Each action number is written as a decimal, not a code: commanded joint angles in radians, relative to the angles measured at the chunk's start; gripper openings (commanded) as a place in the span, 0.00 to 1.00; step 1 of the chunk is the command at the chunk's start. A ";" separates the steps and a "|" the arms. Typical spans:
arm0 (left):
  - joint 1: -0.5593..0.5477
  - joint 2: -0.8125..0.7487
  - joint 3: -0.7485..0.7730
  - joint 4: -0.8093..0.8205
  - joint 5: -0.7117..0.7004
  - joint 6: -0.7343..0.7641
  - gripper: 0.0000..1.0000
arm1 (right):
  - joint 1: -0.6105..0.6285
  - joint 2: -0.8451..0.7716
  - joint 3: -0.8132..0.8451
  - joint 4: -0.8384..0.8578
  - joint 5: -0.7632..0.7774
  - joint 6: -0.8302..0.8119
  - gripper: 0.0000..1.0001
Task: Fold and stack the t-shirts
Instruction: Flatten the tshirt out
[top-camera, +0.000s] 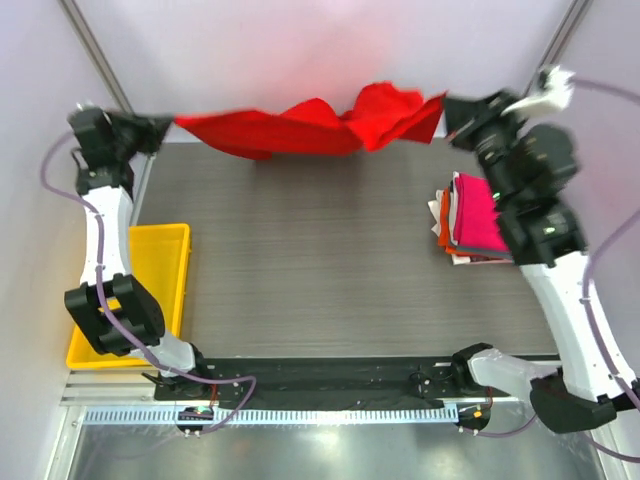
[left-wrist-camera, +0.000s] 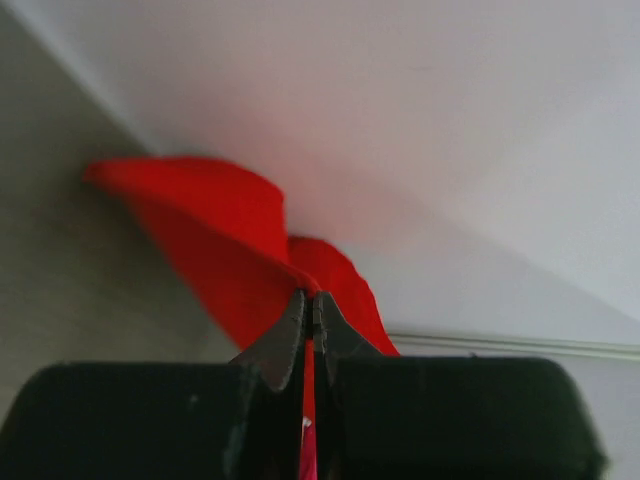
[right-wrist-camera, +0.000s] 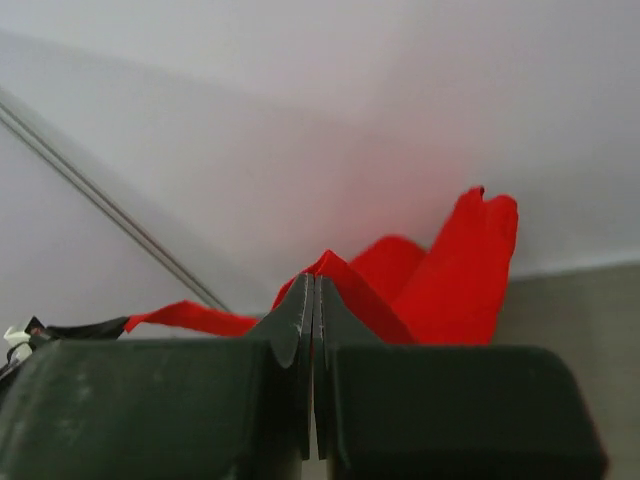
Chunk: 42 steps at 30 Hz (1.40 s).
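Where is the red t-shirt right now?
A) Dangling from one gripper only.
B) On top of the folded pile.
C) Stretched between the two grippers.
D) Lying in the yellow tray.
C: the left gripper and the right gripper are each shut on one end of the red t-shirt, which spans the gap between them.

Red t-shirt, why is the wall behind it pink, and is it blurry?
Top external view: the red t-shirt throws a pink glow on the wall. Left wrist view: its far edge is blurred. Right wrist view: pink tint too.
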<state>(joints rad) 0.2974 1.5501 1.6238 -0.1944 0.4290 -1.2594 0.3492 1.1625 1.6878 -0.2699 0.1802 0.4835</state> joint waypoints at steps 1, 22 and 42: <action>0.002 -0.105 -0.212 0.067 0.060 0.070 0.00 | -0.004 -0.116 -0.370 0.058 0.005 0.070 0.01; -0.090 -0.505 -1.136 -0.083 -0.067 0.334 0.00 | -0.004 -0.905 -1.327 -0.258 -0.110 0.391 0.01; -0.072 -0.530 -0.975 -0.224 -0.135 0.370 0.00 | -0.004 -0.528 -1.041 -0.161 -0.048 0.228 0.01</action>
<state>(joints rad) 0.2146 1.0103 0.5556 -0.4076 0.2798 -0.9264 0.3473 0.5655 0.4522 -0.5484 0.0967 0.7834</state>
